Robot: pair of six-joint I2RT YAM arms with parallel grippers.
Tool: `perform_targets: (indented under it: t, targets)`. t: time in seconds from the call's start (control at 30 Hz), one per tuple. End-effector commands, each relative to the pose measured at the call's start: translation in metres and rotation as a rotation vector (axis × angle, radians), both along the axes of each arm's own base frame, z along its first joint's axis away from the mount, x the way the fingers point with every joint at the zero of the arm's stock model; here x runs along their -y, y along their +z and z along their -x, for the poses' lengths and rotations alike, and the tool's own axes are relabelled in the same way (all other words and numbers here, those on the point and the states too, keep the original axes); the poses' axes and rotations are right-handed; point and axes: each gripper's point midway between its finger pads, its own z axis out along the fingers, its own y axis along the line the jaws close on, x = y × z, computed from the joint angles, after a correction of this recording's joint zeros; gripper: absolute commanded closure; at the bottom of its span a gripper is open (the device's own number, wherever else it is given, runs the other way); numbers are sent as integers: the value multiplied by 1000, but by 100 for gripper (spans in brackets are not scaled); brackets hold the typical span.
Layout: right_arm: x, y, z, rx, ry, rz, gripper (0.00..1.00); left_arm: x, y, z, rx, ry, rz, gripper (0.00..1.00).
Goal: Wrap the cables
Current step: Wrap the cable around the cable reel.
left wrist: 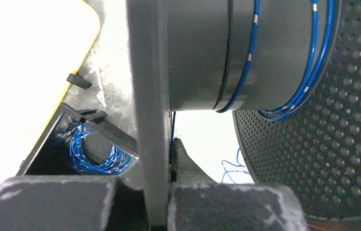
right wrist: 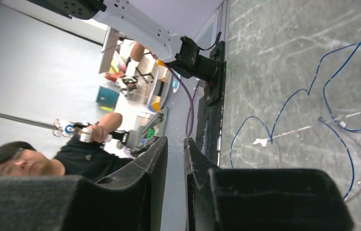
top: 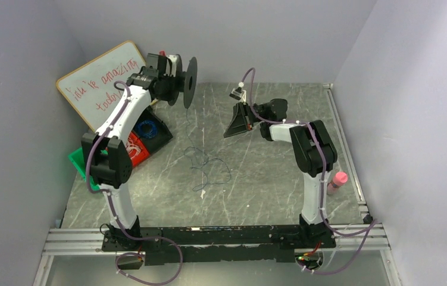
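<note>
At the upper left of the overhead view, the left gripper (top: 164,80) is raised above the table (top: 280,196) and holds a black spool (top: 179,77) with its axis roughly horizontal. The left wrist view shows the left gripper (left wrist: 156,159) with its jaws pressed together on the solid flange of the spool (left wrist: 197,57); a few turns of the blue cable (left wrist: 251,43) lie around the core, beside the perforated flange. Most of the blue cable (top: 209,170) lies as a loose tangle of loops at the centre of the table, with one strand trailing toward the bottom of the frame. A faint line appears to run from the tangle up to the spool, but it is too thin to trace with confidence. The right gripper (top: 233,128) hangs above the table at upper centre, to the right of the tangle. Its wrist view shows the right gripper (right wrist: 176,144) with jaws slightly parted, a narrow gap between them and nothing in it; the blue cable (right wrist: 308,89) lies on the table beyond. A black tray (top: 160,138) below the spool holds a separate coil of blue wire (top: 146,127). A pink bottle (top: 338,180) stands at the right edge of the table.
</note>
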Motion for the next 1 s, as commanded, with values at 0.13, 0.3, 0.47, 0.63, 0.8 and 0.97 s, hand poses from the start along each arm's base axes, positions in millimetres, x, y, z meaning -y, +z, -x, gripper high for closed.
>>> perform_targets:
  t: [0.13,0.3,0.47,0.63,0.8,0.97]
  targets:
    - [-5,52,1,223,-191,-164,70,-1,108,3,258,21,72,98]
    - [-14,-17,-37,539,-412,252,64,-5,121,6,278,42,72,98]
    - [-18,-31,8,747,-174,200,61,-12,153,7,340,63,57,98]
    - [-30,-58,68,923,120,256,60,-21,186,9,415,85,33,98]
    - [-35,-94,95,942,259,349,59,-27,209,14,468,102,20,98]
    - [-36,-119,116,938,381,419,59,-32,217,18,490,108,5,98]
